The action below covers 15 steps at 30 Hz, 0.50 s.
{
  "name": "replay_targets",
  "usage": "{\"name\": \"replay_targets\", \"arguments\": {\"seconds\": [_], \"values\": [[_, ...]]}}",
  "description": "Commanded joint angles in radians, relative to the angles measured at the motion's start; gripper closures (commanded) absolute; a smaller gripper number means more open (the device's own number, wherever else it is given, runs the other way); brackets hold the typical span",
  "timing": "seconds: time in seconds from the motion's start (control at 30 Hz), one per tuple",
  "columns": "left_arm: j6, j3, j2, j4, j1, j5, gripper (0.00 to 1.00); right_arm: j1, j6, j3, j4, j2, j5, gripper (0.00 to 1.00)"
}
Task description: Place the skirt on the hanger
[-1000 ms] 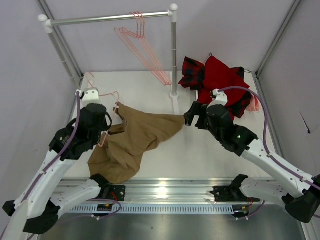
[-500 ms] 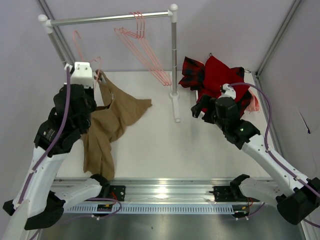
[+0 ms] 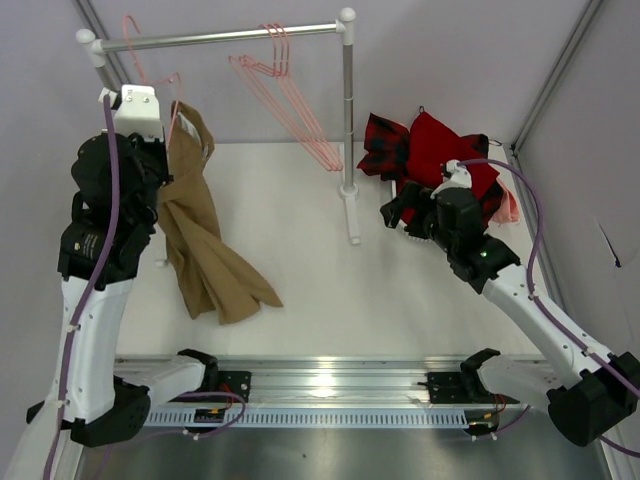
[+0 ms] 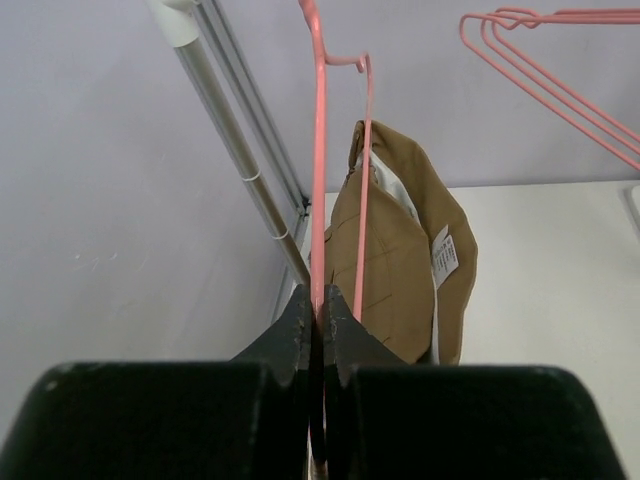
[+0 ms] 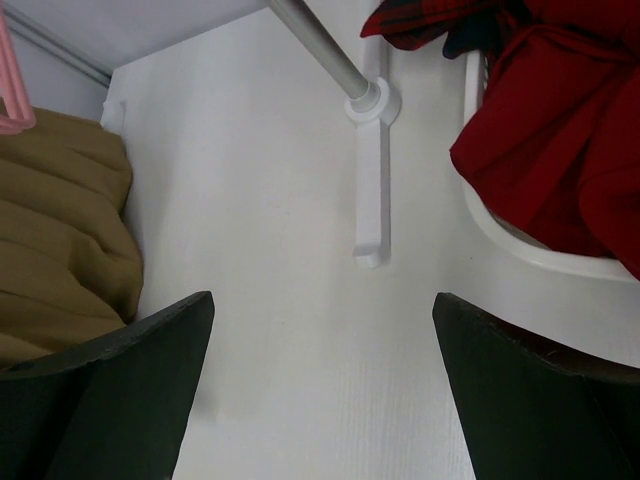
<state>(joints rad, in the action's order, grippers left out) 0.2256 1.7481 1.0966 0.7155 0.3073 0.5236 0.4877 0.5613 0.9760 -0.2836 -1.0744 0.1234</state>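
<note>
- Left gripper (image 4: pixel 318 303): fingers pressed together on the pink wire of the hanger (image 4: pixel 318 150), which passes straight up between them.
- Left arm: stands high at the left side of the table (image 3: pixel 330 280), with its wrist just below the left end of the rail (image 3: pixel 220 37).
- Hanger: held upright. Its hook lies close to the rail's left end; contact with the rail cannot be determined from the overhead view.
- Skirt (image 3: pixel 200 250): tan cloth hung on the hanger just beyond the left fingers. The wrist view shows the wire running into its top, with pale lining and a white label (image 4: pixel 443 260) exposed there.
- Skirt, lower part: hangs down beside the left arm, and its bottom end trails onto the table at the left, spread towards the middle.
- Right gripper (image 5: pixel 320 300): fingers wide apart with nothing between them, only bare table below.
- Right arm: reaches over the right half of the table, with its gripper between the rail's post (image 3: pixel 347 110) and the heap of clothes, well apart from the skirt.
- Spare hangers (image 3: pixel 290 100): several pink ones hang from the rail near its right end.
- Red garment (image 3: pixel 440 150) and plaid cloth (image 3: pixel 385 140): heaped at the far right corner; the right wrist view shows them lying in a white basket (image 5: pixel 500 240).
</note>
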Motion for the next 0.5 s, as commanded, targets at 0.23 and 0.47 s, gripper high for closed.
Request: {"name": "replay_targets", "arguments": {"seconds": [0.23, 0.47], "values": [[-0.035, 0.011, 0.02, -0.229, -0.195, -0.396, 1.0, -0.009, -0.126, -0.013, 0.15, 0.025, -0.042, 0.01], [-0.072, -0.021, 0.065, -0.271, -0.246, -0.401, 1.0, -0.021, -0.132, -0.014, 0.156, 0.01, -0.062, 0.01]]}}
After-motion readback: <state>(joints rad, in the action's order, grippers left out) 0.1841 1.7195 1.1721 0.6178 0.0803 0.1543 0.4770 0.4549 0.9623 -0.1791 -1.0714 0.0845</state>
